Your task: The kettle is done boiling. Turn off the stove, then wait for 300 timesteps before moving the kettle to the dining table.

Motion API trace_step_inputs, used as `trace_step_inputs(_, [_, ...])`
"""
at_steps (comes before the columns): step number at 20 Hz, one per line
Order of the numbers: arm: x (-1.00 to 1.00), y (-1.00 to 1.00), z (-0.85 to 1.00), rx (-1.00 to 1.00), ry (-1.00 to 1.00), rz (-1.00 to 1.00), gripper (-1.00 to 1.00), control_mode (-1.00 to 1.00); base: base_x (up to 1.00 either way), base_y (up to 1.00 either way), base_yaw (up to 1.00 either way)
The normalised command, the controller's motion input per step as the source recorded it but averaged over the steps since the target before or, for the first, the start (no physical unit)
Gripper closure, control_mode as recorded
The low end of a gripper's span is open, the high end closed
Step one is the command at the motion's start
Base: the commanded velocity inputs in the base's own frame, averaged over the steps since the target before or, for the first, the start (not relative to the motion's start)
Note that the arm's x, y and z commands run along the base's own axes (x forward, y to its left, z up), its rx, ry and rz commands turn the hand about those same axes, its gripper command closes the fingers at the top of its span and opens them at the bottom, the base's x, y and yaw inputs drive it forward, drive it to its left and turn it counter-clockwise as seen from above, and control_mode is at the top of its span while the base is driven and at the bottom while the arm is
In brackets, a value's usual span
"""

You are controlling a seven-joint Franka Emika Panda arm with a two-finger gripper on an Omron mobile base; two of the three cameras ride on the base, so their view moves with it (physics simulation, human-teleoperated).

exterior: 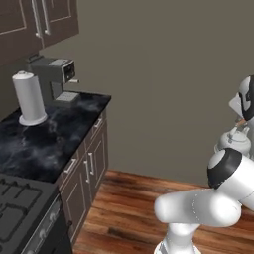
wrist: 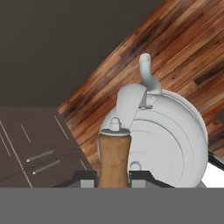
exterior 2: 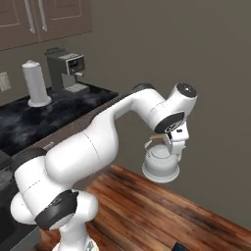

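The silver-white kettle [exterior 2: 161,165] hangs in the air over the wooden floor, clear of the counter. My gripper [exterior 2: 172,145] is shut on the tan wooden piece of its handle [wrist: 113,154], with a dark fingertip [wrist: 86,178] on each side. In the hand view the kettle [wrist: 164,135] is below the hand with its spout pointing away. It also sits at the right edge of the left base view as the kettle [exterior: 233,141], above my arm. The stove [exterior: 20,211] with its black grates lies at the lower left, far from the kettle. The dining table is out of view.
A dark marble worktop [exterior: 54,136] on brown drawers [exterior: 89,166] carries a white cylinder [exterior: 30,99] and a grey coffee machine [exterior: 57,79]. Wall cabinets [exterior: 34,22] hang above. Wooden floor [exterior: 129,208] and a plain grey wall lie past the counter's end.
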Motion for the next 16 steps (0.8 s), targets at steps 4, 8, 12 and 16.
trace_step_inputs(4, [0.00, 0.00, 0.00, 0.00, 0.00, 0.00, 1.00, 1.00, -0.17, -0.45, -0.39])
trace_step_inputs(8, [0.00, 0.00, 0.00, 0.00, 0.00, 0.00, 1.00, 1.00, -0.16, -0.46, -0.40])
trace_step_inputs(12, [0.00, 0.00, 0.00, 0.00, 0.00, 0.00, 1.00, 1.00, -0.13, -0.47, -0.42])
trace_step_inputs(16, [0.00, 0.00, 0.00, 0.00, 0.00, 0.00, 1.00, 1.00, -0.08, -0.45, -0.44])
